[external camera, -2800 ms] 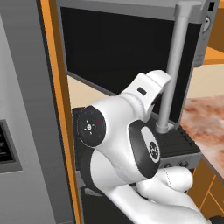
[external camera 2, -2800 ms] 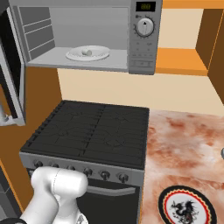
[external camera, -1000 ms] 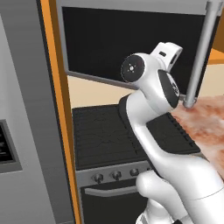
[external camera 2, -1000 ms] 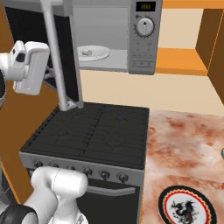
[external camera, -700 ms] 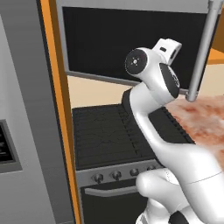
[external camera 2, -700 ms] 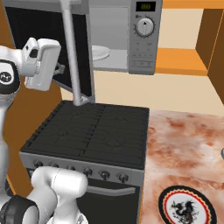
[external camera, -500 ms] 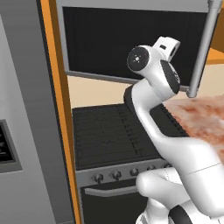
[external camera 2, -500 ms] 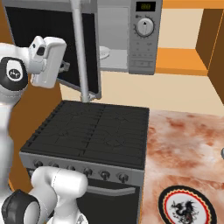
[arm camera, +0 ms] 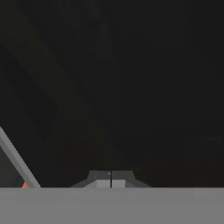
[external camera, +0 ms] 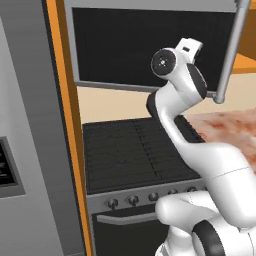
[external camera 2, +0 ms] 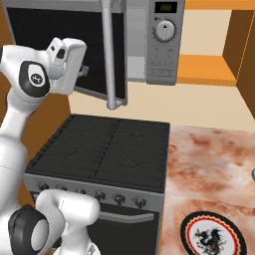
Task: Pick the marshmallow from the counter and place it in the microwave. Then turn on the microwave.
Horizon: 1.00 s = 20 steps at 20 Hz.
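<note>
Silver-grey microwave (external camera 2: 149,55), dark glass door

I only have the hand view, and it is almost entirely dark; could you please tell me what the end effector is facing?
Observer: The end effector is shut and up against the dark glass door of the microwave.
Operator: Thank you. Is that door closed?
Observer: No, it stands ajar. The side with the bar handle sticks out from the microwave's front, and a strip of grey interior shows beside it.
Operator: And where are the controls?
Observer: In the right base view, the round dial sits on the panel to the right of the door, just under the small display.
</note>
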{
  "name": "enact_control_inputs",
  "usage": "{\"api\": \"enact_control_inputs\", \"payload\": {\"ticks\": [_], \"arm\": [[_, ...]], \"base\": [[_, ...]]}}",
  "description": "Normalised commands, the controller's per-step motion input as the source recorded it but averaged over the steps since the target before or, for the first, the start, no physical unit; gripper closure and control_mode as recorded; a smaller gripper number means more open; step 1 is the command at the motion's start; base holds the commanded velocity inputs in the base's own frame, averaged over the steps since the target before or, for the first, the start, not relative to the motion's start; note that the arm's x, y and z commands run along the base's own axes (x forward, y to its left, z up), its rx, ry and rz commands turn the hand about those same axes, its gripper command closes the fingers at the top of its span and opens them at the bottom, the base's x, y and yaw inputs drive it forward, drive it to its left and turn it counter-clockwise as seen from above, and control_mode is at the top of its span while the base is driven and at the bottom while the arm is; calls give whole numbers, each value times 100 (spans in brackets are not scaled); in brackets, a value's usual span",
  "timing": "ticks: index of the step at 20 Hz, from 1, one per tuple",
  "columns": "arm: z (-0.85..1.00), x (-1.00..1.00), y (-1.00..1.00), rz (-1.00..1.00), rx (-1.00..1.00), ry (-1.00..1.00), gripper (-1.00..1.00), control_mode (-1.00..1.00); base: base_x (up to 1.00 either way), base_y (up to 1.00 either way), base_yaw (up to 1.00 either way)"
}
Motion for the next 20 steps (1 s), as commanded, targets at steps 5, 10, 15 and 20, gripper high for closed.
{"api": "enact_control_inputs", "payload": {"ticks": [5,10,15,20], "arm": [[5,39,-7,6,0,0,100,-100],[8,37,-8,8,0,0,100,-100],[7,33,-7,7,0,0,100,-100],[1,33,-5,6,0,0,100,-100]], "base": [[0,0,0],[0,0,0],[0,0,0],[0,0,0]]}}
